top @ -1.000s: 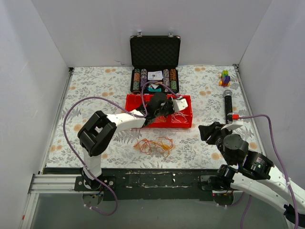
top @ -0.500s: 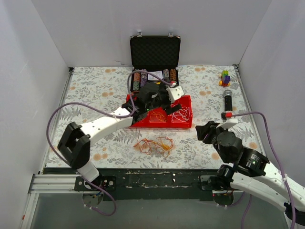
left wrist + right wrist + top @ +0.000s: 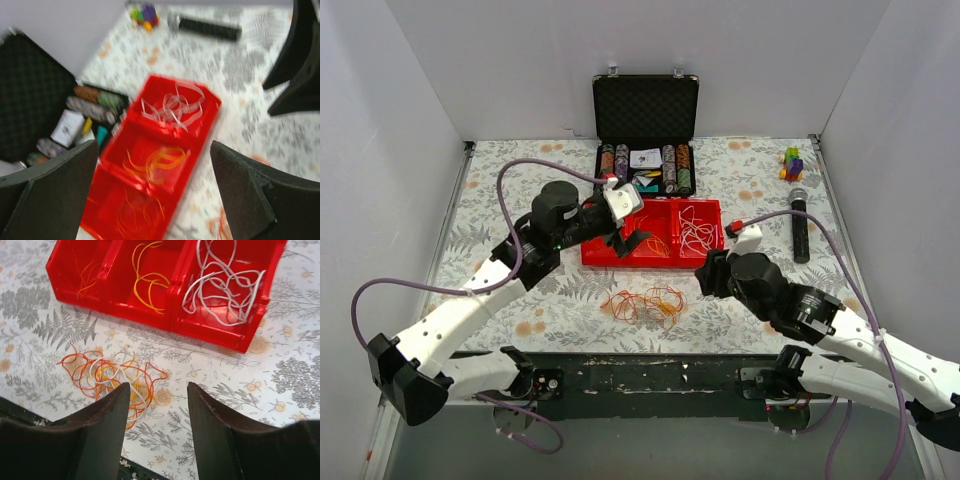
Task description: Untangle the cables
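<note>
The cables point(image 3: 645, 303) lie in a small orange, yellow, white and reddish tangle on the flowered table, in front of the red tray point(image 3: 710, 262). My right gripper point(image 3: 708, 274) hovers just right of the tangle, open, with nothing between its fingers. In the right wrist view the cables point(image 3: 107, 375) sit at the left fingertip of my right gripper point(image 3: 159, 386). My left gripper point(image 3: 624, 238) hangs wide open and empty above the tray's left end. The left wrist view is blurred; my left gripper point(image 3: 154, 145) frames the tray point(image 3: 200, 120).
The tray's three compartments hold white wires point(image 3: 222, 285), yellow-orange wires point(image 3: 147, 282) and thin orange wires point(image 3: 85, 272). Behind the tray stands an open black case point(image 3: 645, 110) with chips. A black microphone point(image 3: 800, 225) and a small colourful toy point(image 3: 791, 163) lie at the right.
My left gripper has opened wide and risen, shifting a little to the left over the tray. My right gripper has moved left toward the tangle and opened a little more.
</note>
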